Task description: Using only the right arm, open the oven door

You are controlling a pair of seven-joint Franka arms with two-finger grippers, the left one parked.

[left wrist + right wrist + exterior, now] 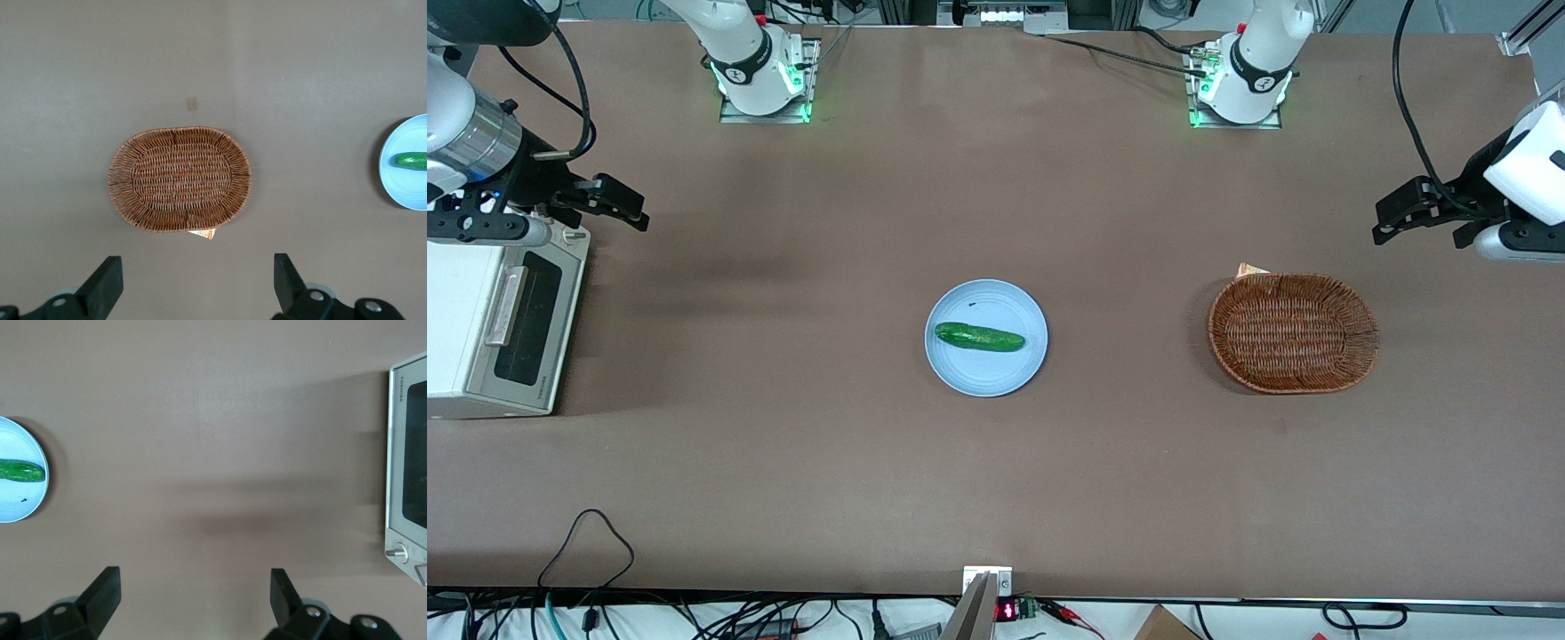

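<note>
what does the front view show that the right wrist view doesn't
Only the front view shows the basket, the oven door's bar handle, the oven's white top and the right arm itself, with its tool held open above the table, nearer to the front camera than the oven door. Only the right wrist view shows the brand lettering on the door frame. Both show the plate with the cucumber, the oven's silver front and the brown table.

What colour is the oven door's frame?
Silver, around dark glass; the oven door shows best in the front view.
</note>
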